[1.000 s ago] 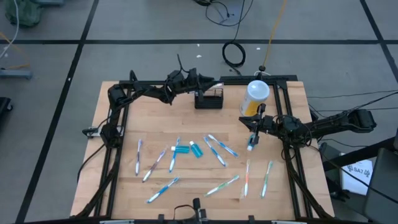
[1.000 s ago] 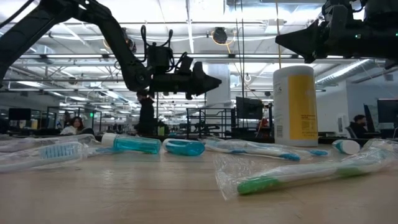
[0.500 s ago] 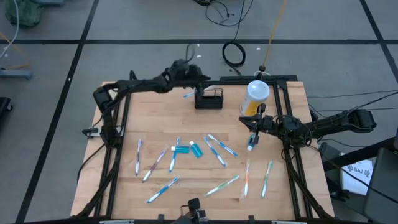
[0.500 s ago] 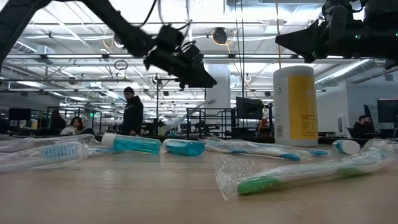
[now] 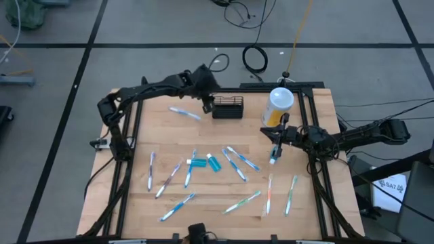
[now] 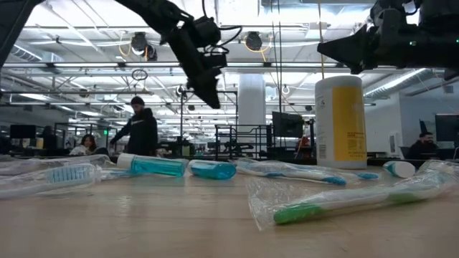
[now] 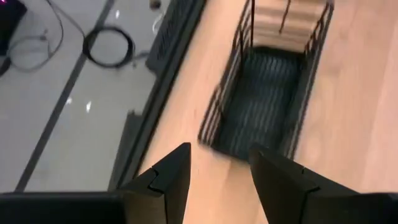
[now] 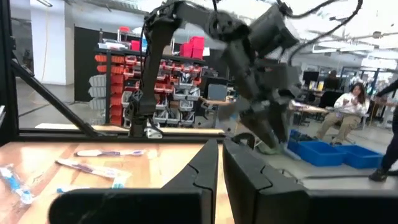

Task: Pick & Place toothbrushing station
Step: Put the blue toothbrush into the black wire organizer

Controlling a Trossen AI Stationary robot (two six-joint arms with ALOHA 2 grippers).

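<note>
Your left gripper [image 5: 207, 105] hangs spread and empty just beside the toothbrushing station [image 5: 228, 108] at the table's far edge (near the yellow bottle [image 5: 277, 106]). Centre its fingers over the toothbrush left of the station before descending. The right gripper [image 5: 274, 152] waits pressed together.

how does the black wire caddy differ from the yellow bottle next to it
The small black wire-frame caddy is low, open-topped and see-through, while the tall yellow bottle with the white lid is solid, closed and stands much higher. The caddy is rectangular; the bottle is round. Both stand upright near the far edge of the wooden table, apart from each other.
</note>
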